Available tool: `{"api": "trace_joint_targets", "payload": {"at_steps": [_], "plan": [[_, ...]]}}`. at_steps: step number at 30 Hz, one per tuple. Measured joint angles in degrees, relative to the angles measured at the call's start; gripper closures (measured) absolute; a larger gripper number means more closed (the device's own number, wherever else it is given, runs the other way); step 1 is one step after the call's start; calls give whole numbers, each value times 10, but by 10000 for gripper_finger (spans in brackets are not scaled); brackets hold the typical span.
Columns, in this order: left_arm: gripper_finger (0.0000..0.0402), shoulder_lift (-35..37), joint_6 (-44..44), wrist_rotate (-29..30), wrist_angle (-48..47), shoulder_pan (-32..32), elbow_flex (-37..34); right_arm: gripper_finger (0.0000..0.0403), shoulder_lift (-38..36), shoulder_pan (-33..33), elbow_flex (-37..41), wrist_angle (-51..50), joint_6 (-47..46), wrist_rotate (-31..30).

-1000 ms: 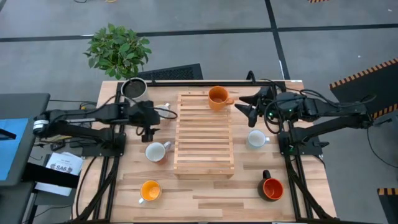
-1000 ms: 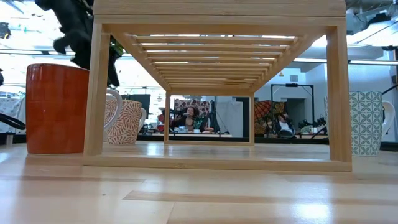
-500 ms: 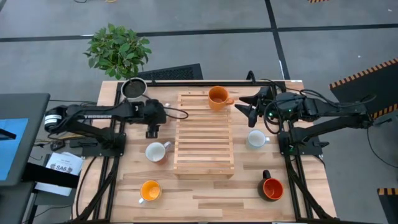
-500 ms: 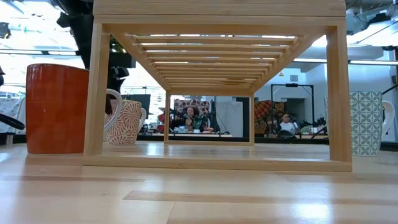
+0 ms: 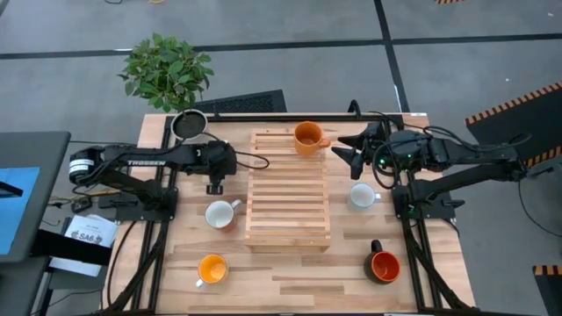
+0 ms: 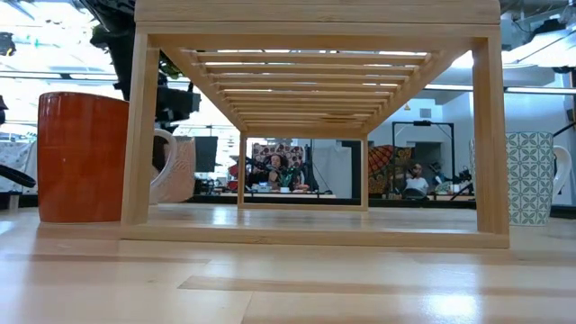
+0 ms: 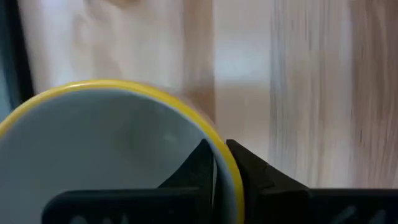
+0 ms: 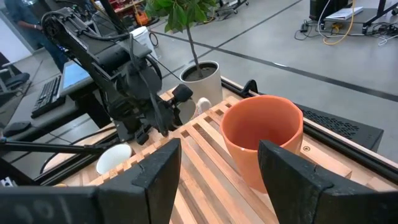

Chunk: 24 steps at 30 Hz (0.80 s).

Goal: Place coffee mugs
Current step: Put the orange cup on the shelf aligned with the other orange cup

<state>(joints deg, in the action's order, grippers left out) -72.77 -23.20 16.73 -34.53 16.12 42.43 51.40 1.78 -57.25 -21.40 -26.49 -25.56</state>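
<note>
A pale red-patterned mug with a yellow rim and white inside is left of the wooden slatted rack. My left gripper is over it, pointing down and shut on its rim. An orange mug stands on the rack's far end. My right gripper hovers open just right of that mug. In the right wrist view its fingers stand short of the orange mug, apart from it. My left gripper pinches the patterned mug's rim, one finger inside the mug and one outside. The fingers come from above, pointing down. In the low view the mug is upright with its base slightly off the table.
On the table stand a white mug, a yellow-orange mug, another white mug and a red-orange mug with a black handle. A potted plant stands at the far left corner. Bare wood lies near the front edge.
My left gripper has moved toward the rack, coming over the patterned mug that stood beside it, and now has the mug's rim. The right arm has kept still.
</note>
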Motion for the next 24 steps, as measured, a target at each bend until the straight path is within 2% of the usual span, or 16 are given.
{"api": "trace_joint_targets", "payload": {"at_steps": [6, 10, 14, 18, 24], "plan": [[391, 28, 19, -1, -98, 0, 77, 165, 0, 0, 0, 0, 0, 0], [393, 38, 28, 2, -180, -4, 185, 165, 0, 0, 0, 0, 0, 0], [393, 34, 58, 1, -256, -11, 323, 165, 0, 0, 0, 0, 0, 0], [394, 4, 104, -2, -301, -11, 457, 165, 0, 0, 0, 0, -5, 0], [394, -100, 108, -27, -370, -16, 616, 165, 0, 0, 0, 1, -5, 0]]}}
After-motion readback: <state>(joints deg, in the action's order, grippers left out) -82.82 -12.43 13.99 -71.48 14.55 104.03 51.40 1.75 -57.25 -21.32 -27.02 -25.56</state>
